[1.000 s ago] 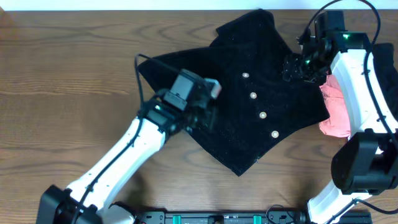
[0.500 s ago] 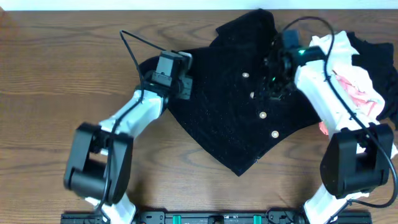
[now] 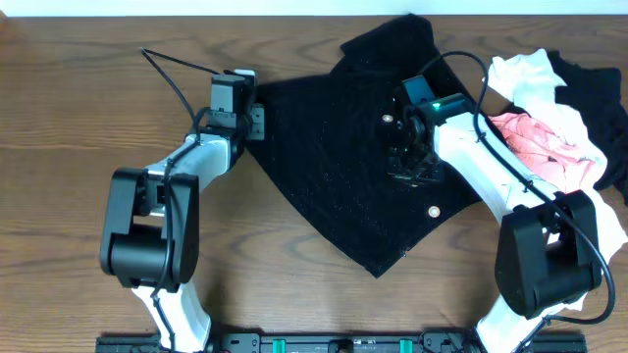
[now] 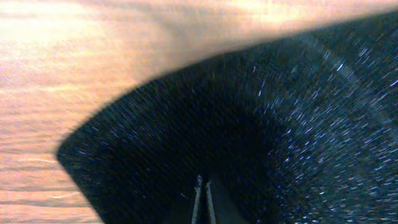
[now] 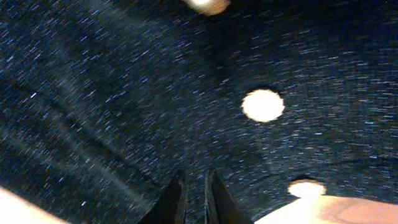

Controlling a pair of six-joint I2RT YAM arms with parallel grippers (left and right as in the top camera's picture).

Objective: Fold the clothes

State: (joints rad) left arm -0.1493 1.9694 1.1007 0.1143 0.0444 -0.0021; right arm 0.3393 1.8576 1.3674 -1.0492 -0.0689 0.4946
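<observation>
1. The large black textured knit garment [image 3: 343,186] lay spread across the middle of the brown wooden table [image 3: 78,108], with its small pale round buttons [image 3: 434,210] facing up.
2. The left gripper [image 4: 203,194] sat at the garment's left corner with its fingertips clenched together (I could not tell whether any knit was caught between them).
3. The right gripper [image 5: 195,196] was low over the button row. Its fingers [image 5: 174,202] stood close with a thin dark gap, and I could not tell if they pinched cloth.
4. A crumpled pink garment [image 3: 535,142], a white garment [image 3: 520,74] and a plain black garment [image 3: 589,78] were heaped at the table's right edge, touching one another.
</observation>
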